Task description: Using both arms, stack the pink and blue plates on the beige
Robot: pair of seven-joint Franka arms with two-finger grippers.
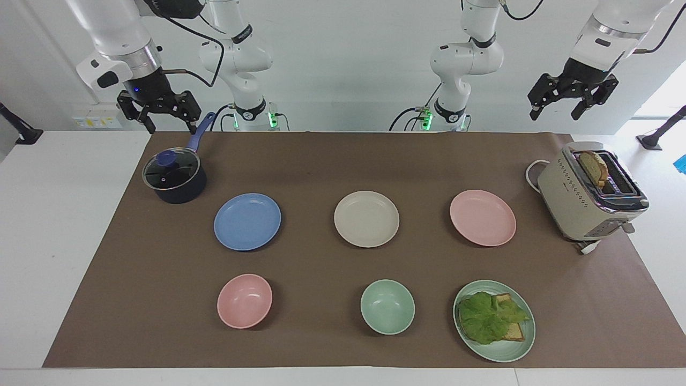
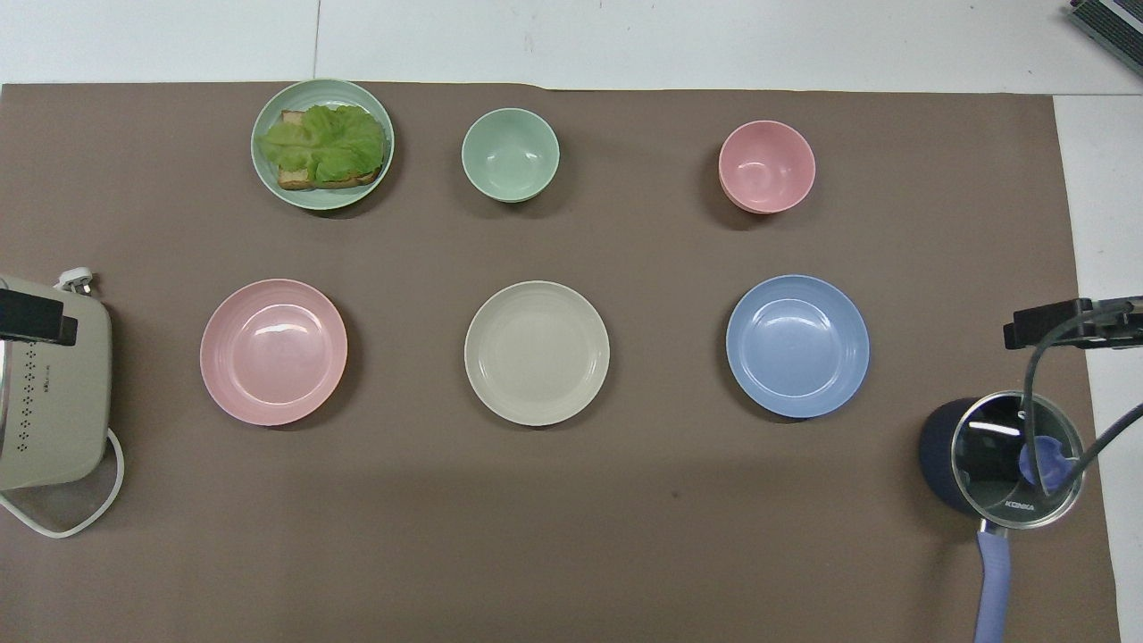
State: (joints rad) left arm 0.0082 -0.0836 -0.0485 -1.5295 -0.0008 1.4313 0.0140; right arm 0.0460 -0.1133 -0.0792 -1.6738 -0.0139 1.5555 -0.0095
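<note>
Hanging wide-open and empty, left gripper fingers are up over the toaster, right gripper fingers over the pot; pink plate, beige plate, blue plate sit apart below.

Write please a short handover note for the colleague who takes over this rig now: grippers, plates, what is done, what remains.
Left gripper: open, empty, raised above the toaster.
Right gripper: open, empty, raised by the pot.
Beige plate sits mid-mat, with the pink plate toward the left arm's end and the blue plate toward the right arm's end, each apart from it.
Done: nothing stacked.
Left: put both plates on the beige one.
</note>
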